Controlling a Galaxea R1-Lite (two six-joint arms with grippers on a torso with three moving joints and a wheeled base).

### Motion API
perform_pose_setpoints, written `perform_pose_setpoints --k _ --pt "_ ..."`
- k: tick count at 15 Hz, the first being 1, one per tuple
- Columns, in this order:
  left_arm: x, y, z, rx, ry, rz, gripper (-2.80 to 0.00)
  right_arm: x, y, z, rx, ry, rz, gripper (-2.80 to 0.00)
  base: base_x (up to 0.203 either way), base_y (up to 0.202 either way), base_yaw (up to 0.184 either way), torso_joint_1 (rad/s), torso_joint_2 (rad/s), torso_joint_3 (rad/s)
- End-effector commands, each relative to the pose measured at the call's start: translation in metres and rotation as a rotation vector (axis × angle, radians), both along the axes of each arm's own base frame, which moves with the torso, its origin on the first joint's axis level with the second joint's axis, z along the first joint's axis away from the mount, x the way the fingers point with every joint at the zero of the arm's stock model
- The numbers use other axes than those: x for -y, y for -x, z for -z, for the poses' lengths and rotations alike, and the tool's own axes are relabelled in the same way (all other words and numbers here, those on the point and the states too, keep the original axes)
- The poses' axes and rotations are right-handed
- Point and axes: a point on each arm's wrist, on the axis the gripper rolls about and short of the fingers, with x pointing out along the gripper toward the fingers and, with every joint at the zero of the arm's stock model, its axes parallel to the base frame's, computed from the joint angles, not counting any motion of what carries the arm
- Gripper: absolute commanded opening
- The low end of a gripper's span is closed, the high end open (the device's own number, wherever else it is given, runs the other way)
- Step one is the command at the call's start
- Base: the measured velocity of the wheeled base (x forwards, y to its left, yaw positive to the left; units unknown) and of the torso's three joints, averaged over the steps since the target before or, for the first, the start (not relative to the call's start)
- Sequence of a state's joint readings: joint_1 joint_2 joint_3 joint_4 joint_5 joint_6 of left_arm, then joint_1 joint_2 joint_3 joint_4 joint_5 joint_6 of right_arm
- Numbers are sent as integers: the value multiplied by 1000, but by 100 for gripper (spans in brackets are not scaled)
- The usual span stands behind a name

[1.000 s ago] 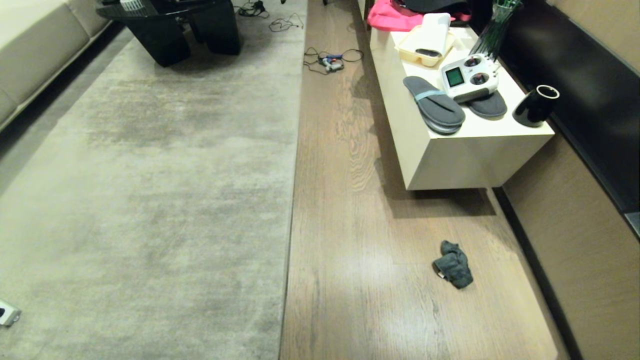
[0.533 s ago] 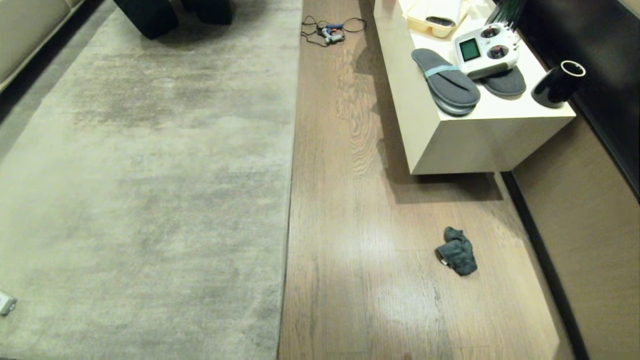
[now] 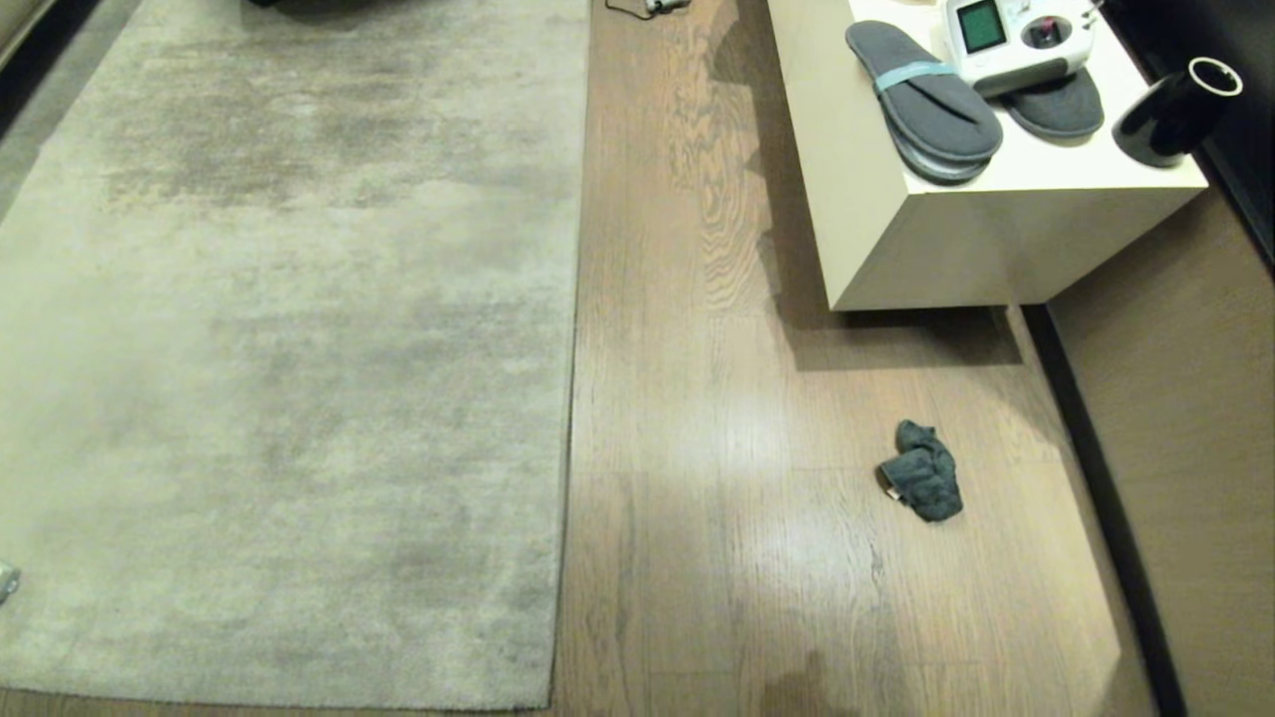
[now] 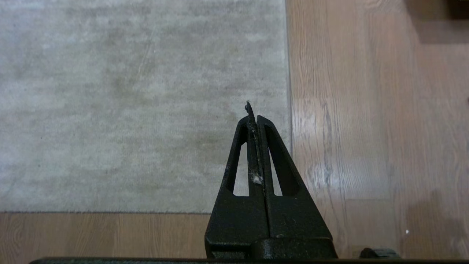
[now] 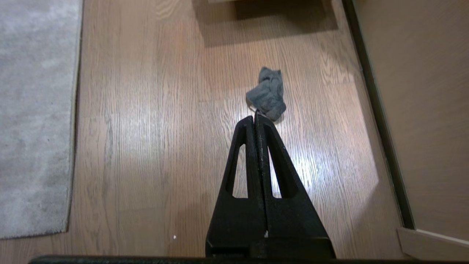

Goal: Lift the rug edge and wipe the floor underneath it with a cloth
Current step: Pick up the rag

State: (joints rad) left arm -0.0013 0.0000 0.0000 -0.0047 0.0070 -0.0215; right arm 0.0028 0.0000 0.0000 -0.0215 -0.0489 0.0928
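Right end effector (image 5: 256,119), fingers pressed together and empty, hangs above the floor (image 5: 154,110) near the crumpled cloth (image 5: 268,93).

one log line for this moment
stage: approach | rug edge: flat | cloth: on floor | left gripper: shut | right gripper: shut

The rug (image 3: 289,378) lies flat on the left, its rug edge (image 3: 570,398) running straight beside the floor (image 3: 697,558) to its right. The cloth (image 3: 923,470) sits on the floor, well right of that edge, near the cabinet (image 3: 996,239) behind it, which carries slippers (image 3: 926,100).
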Motion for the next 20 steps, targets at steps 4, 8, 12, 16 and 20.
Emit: perform_pose_setpoints --k 4,8,12,16,20 --pt "0 0 0 -1 2 1 -280 0 0 0 0 -1 0 -280 0 0 0 3 4 -196" --pt "0 0 0 -3 0 0 -280 0 0 0 1 -1 0 -280 0 0 0 -2 5 -200" --pt "0 0 0 0 5 0 -280 0 0 0 2 -1 0 -280 0 0 0 2 5 -198" --pt "0 0 0 0 5 0 -280 0 0 0 1 -1 0 -280 0 0 0 0 6 -195" --pt "0 0 0 -2 5 0 -280 0 0 0 0 -1 0 -280 0 0 0 2 0 -198"
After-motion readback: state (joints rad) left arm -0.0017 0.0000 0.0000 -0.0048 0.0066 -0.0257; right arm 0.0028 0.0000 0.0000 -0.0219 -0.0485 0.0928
